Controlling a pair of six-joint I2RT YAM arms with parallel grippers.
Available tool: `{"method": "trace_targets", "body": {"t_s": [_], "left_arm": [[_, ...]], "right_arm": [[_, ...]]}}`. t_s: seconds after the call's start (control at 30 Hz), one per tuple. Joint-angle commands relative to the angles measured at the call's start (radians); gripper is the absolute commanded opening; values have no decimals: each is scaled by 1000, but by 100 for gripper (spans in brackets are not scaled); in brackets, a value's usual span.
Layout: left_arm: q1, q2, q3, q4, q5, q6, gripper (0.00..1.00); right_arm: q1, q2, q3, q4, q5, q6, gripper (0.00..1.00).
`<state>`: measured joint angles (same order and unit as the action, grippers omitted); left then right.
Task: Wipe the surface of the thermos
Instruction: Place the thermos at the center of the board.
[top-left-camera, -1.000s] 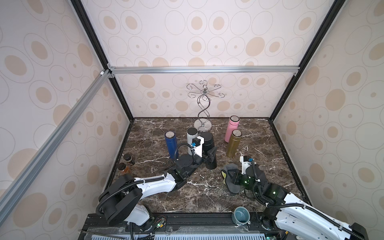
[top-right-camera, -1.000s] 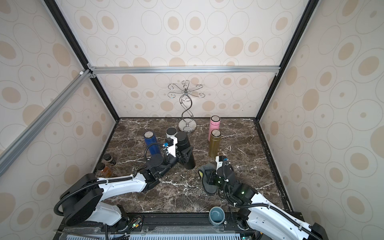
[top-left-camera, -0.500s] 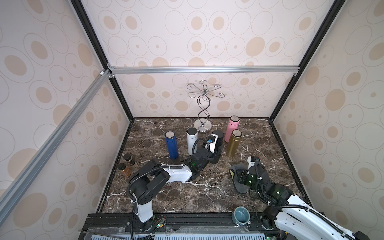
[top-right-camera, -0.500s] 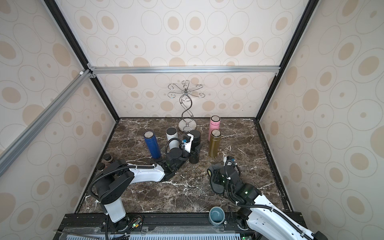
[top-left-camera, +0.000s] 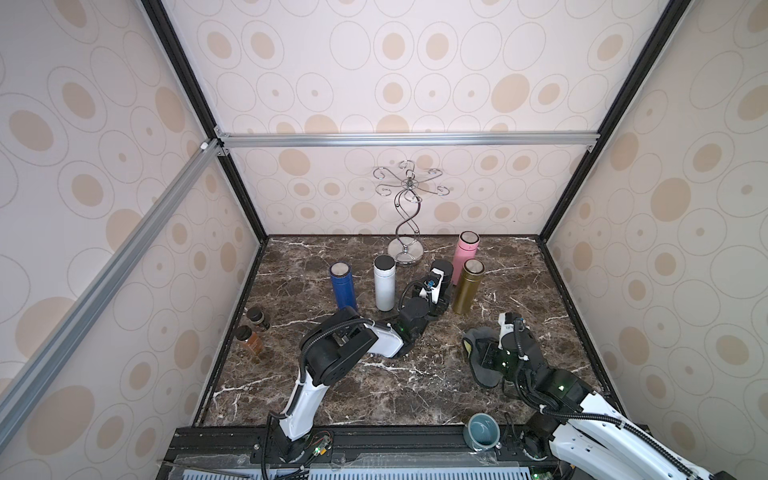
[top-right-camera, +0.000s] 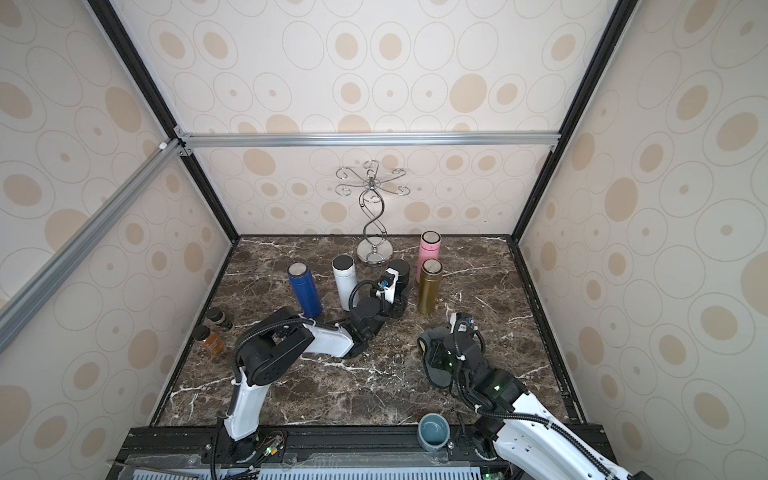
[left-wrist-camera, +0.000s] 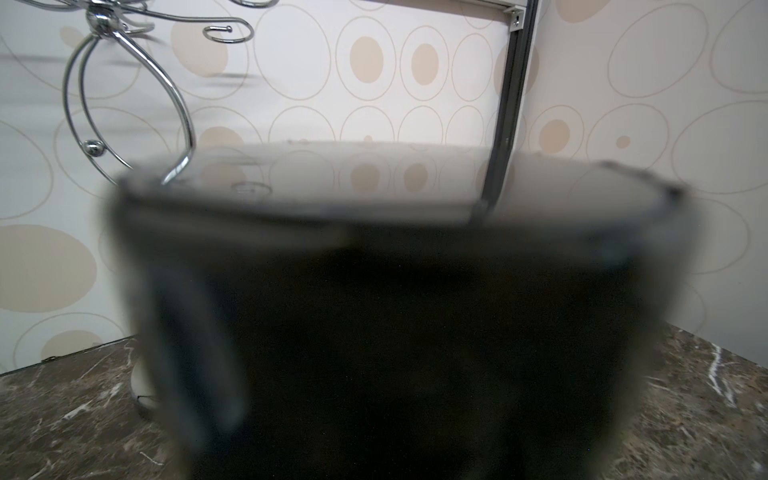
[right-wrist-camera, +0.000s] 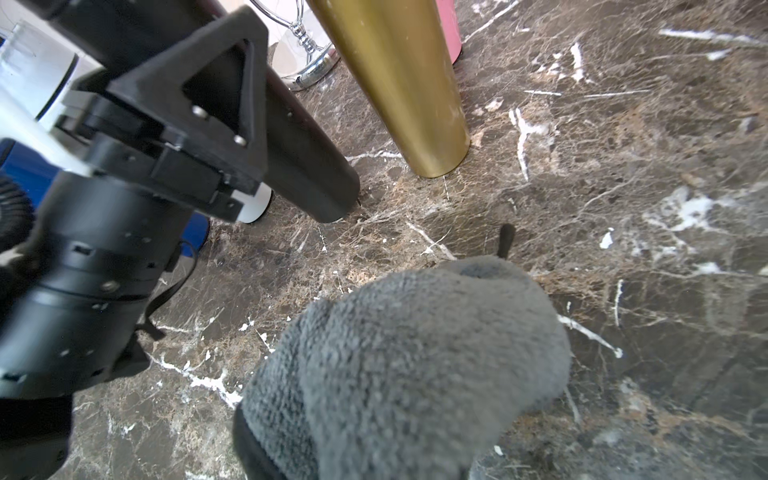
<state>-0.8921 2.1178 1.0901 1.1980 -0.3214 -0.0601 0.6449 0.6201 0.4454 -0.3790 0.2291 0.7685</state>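
Observation:
The black thermos (top-left-camera: 441, 269) (top-right-camera: 400, 269) stands between a white thermos (top-left-camera: 383, 286) and a gold thermos (top-left-camera: 467, 291), its base down at the marble top (right-wrist-camera: 328, 203). My left gripper (top-left-camera: 436, 293) (top-right-camera: 392, 296) is shut on its side. In the left wrist view its dark body (left-wrist-camera: 395, 311) fills the frame and hides the fingers. One left finger (right-wrist-camera: 232, 104) lies along the thermos in the right wrist view. My right gripper (top-left-camera: 488, 353) is shut on a grey cloth (top-left-camera: 482, 361) (top-right-camera: 434, 365) (right-wrist-camera: 415, 353), low over the table, apart from the thermos.
A blue thermos (top-left-camera: 343, 286) and a pink thermos (top-left-camera: 466, 253) stand nearby. A chrome hook stand (top-left-camera: 406, 232) is at the back. Two spice jars (top-left-camera: 253, 328) sit by the left wall, and a teal cup (top-left-camera: 483, 430) rests on the front rail.
My left arm has carried the black thermos back and to the right, next to the gold one. The right gripper with the cloth has shifted slightly right.

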Motion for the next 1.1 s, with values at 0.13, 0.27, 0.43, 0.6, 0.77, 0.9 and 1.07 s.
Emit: {"method": "trace_targets", "body": {"t_s": [0.13,0.27,0.43,0.6,0.77,0.9,1.07], "left_arm": [[7,79,108,194,-66,32,0],[26,121,163,188,-68,2,0],[42,165,241,152,-57,-7,0],[65,200,312,79,-58,-28,0],[85,218,339,51,-40,-42,0],[94,235,382,-1,-18,-62,0],[93,249,417,-45,-7,-62,0]], "right_arm": [[-18,1,32,-18,-3,-15,0],[-25,7,30,-14,-13,-17,0],[-28,12,33,-10,-16,-20,0],[-33,20,30,-6,-23,-17,0],[-37,17,31,-8,-24,-17,0],[-41,23,28,0,-28,-15,0],[-45,30,26,6,-33,-12,0]]}}
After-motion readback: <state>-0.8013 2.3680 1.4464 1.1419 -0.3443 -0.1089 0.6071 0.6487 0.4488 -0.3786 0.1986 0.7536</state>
